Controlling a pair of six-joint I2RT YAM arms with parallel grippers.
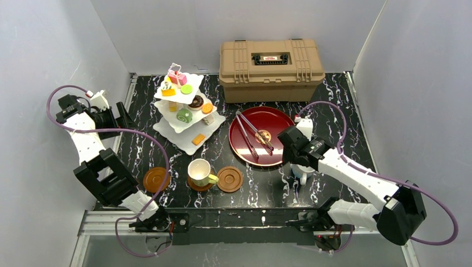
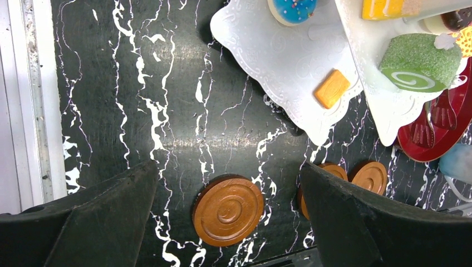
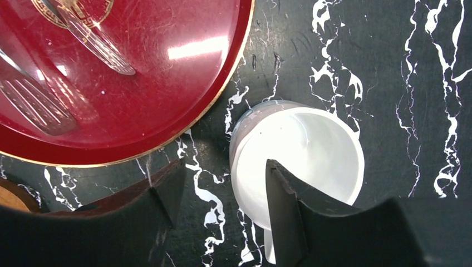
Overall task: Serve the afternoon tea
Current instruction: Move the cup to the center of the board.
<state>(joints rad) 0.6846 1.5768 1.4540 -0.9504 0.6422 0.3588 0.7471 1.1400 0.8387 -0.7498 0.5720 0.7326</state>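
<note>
The white three-tier stand holds several toy pastries, among them a green roll, an orange cake and a brown donut. A cream-yellow mug sits on a brown coaster, and bare coasters lie to its left and right. My left gripper hangs open over the table above the left coaster. The white mug stands right of the red tray. My right gripper straddles its left wall, one finger inside, the other outside with a gap.
The dark red tray carries clear tongs and a round gold emblem. A tan plastic case stands at the back. White walls close in both sides, and a metal rail runs along the table's left edge.
</note>
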